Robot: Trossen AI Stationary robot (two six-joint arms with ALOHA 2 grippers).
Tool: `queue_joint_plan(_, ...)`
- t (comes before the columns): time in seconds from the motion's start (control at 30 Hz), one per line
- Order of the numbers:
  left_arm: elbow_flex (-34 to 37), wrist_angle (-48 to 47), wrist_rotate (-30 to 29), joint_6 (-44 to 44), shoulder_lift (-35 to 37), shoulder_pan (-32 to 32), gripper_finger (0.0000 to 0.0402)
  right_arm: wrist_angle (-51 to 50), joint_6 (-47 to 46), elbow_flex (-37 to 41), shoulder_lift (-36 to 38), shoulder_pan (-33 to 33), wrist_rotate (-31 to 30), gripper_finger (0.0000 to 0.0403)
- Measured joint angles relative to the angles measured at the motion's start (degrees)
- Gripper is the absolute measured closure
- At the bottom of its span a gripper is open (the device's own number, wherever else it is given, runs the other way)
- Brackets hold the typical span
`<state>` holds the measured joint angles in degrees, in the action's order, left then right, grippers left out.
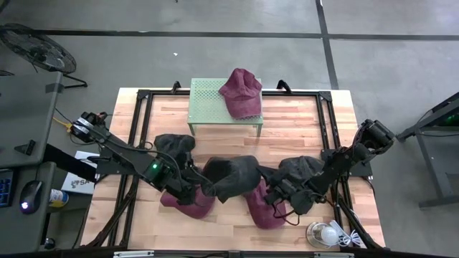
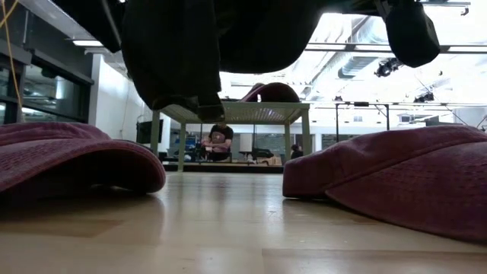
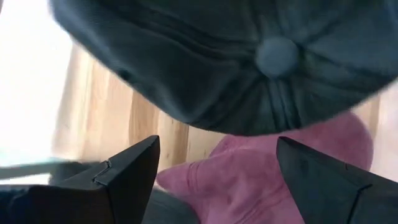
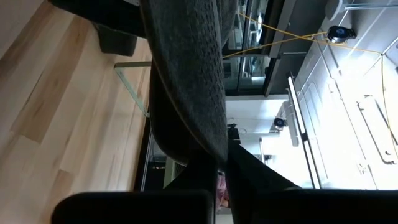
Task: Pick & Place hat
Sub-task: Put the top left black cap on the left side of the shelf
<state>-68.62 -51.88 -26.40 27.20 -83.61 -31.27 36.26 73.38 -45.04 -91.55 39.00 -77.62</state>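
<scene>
A dark grey hat (image 1: 233,175) hangs above the table's middle, and my right gripper (image 1: 267,188) is shut on it from the right. My left gripper (image 1: 203,188) stands open just left of that hat; in its wrist view the open fingers (image 3: 134,168) are short of the crown and its top button (image 3: 277,56). Two maroon hats (image 1: 185,203) (image 1: 264,209) lie on the wood beneath. Another maroon hat (image 1: 240,93) rests on the green perforated stand (image 1: 204,100) at the far middle. My right gripper pinches an edge of the dark grey hat (image 4: 208,146) between its two fingers. The fingers lie about level and come from the table's right. The hat is lifted clear of the table, and its cloth (image 2: 175,61) hangs slack beside the fingers.
Two more dark hats (image 1: 176,147) (image 1: 301,167) lie on the table behind the arms. A black frame (image 1: 140,122) runs along the table's sides. A round white lamp (image 1: 323,233) sits at the near right corner. Bare wood shows between the stand and the hats.
</scene>
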Motion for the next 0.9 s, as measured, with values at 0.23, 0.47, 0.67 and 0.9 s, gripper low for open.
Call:
queue_joint_plan(0.23, 0.0, -1.37, 1.25, -9.33, 0.0, -0.57, 0.0085, 0.89, 0.03, 0.0, 0.0, -0.39, -0.02, 0.0399)
queue_joint_plan(0.47, 0.0, -6.01, -1.46, -15.78, 0.0, -0.67, 0.0085, 0.97, 0.03, 0.0, 0.0, -1.18, 0.0, 0.0399)
queue_joint_plan(0.67, 0.0, -8.84, -12.66, -17.4, 0.0, -2.36, 0.0085, 1.29, -0.01, 0.0, 0.0, -2.02, 0.01, 0.0399)
queue_joint_plan(0.9, 0.0, -7.58, -19.79, -19.95, 0.0, -6.15, 0.0085, 4.59, 0.56, -0.01, 0.0, -4.93, 0.15, 0.0399)
